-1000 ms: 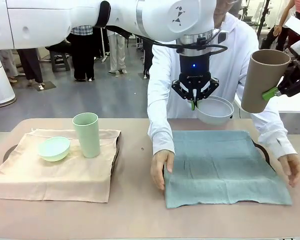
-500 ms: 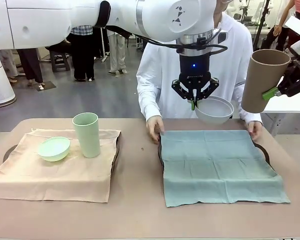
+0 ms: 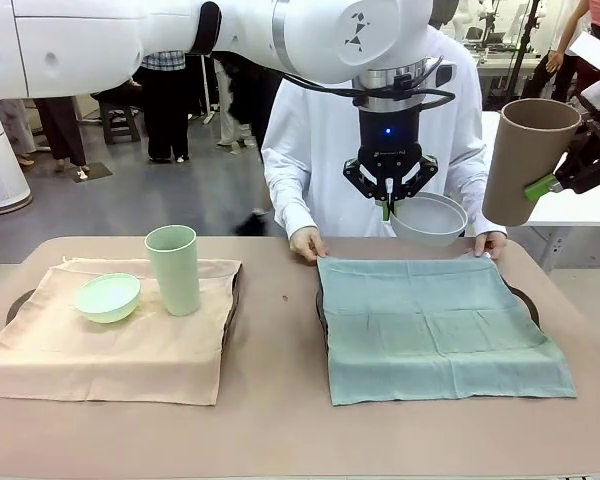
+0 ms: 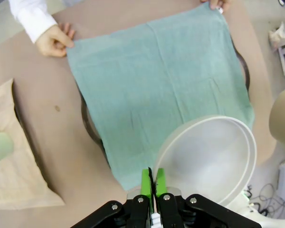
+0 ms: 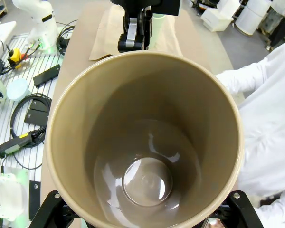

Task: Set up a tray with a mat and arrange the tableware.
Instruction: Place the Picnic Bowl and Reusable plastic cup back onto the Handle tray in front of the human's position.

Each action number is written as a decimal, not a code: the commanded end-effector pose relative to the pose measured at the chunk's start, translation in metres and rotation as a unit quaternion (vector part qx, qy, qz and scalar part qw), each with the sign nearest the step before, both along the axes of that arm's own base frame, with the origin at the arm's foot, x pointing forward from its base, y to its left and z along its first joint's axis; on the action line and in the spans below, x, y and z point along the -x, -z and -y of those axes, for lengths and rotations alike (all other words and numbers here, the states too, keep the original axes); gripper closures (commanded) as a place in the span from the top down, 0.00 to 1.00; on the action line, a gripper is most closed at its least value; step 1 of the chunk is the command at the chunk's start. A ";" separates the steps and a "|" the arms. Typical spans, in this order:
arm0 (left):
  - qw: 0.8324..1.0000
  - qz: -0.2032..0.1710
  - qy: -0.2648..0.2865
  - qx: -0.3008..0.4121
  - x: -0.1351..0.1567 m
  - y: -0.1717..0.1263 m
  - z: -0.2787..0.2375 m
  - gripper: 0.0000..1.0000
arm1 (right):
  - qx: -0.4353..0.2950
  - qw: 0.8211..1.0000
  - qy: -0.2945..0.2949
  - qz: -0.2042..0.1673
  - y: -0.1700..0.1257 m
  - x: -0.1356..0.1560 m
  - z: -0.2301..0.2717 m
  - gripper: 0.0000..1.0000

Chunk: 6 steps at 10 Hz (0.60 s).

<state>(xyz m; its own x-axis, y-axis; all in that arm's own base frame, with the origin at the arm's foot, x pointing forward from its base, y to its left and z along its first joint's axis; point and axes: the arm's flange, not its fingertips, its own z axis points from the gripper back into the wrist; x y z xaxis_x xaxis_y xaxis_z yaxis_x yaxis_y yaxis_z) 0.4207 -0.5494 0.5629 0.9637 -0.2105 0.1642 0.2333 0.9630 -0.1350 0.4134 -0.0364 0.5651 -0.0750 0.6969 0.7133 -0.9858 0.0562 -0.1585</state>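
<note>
Aloft, both held – pale bowl (image 3: 429,220) left, tan cup (image 3: 526,160) right

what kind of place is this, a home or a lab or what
Most likely a robotics lab or open demo hall, not a home. A white robot arm works at the table across from a person in a white coat. Cables and a handheld controller lie on a rack beside it, and bystanders stand behind.

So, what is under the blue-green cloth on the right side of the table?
A dark tray lies under the blue-green cloth; its rim shows at the cloth's left and right edges. The cloth covers the rest, so anything else on the tray cannot be seen.
</note>
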 end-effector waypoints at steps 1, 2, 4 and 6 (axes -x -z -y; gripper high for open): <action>1.000 -0.001 0.004 0.007 0.000 -0.003 -0.002 0.00 | 0.009 1.000 0.000 0.002 0.001 -0.001 -0.001 0.00; 1.000 -0.001 0.004 0.007 0.000 -0.003 -0.002 0.00 | 0.009 1.000 0.000 0.002 0.001 -0.001 -0.001 0.00; 1.000 -0.001 0.004 0.007 0.000 -0.003 -0.002 0.00 | 0.009 1.000 0.000 0.002 0.001 -0.001 -0.001 0.00; 1.000 0.000 0.011 0.003 -0.010 0.020 -0.006 0.04 | -0.006 1.000 -0.012 -0.008 0.022 -0.008 0.007 0.82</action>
<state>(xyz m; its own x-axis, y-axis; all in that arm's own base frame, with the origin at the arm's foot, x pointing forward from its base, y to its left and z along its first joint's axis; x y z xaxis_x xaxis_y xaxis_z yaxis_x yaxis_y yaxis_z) 0.4233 -0.5489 0.5571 0.9638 -0.2124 0.1610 0.2342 0.9633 -0.1313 0.4144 -0.0392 0.5597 -0.0697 0.6938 0.7168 -0.9870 0.0565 -0.1506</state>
